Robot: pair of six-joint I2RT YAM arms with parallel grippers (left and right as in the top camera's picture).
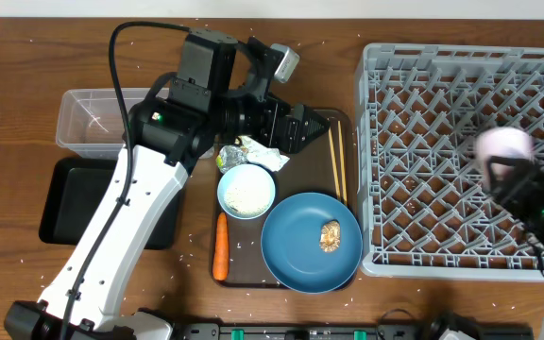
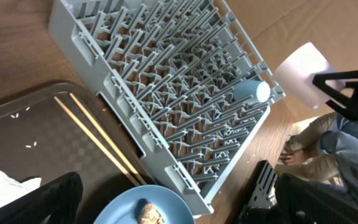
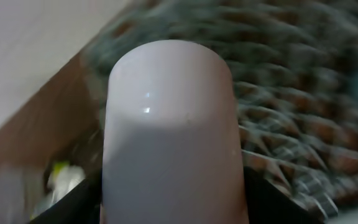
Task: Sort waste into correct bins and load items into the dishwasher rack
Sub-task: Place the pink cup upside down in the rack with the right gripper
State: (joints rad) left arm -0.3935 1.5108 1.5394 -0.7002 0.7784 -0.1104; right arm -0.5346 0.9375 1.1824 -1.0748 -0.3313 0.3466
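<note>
Dishwasher rack (image 1: 466,161) at right. Brown serving tray (image 1: 343,118) centre. Left gripper (image 1: 317,127) hangs over tray's far edge, fingers spread wide, empty, crumpled wrapper (image 1: 258,151) just left. Step: loading pink cup (image 1: 505,144). Right gripper (image 1: 504,170) clamped on it above rack's right part. Light-blue cup (image 2: 252,92) lies inside rack. Next, likely: lower pink cup onto lattice, release.

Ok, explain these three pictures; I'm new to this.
Two robot arms work at a table. One picture looks down from above; the other two come from wrist cameras. The left gripper, open, hovers by a crumpled wrapper on a brown tray that holds a bowl of rice, a carrot, chopsticks and a blue plate with a food lump. The right gripper holds a pink cup over the grey rack, where a light-blue cup lies. Beside the brown tray sit a clear tub and a black tray.
</note>
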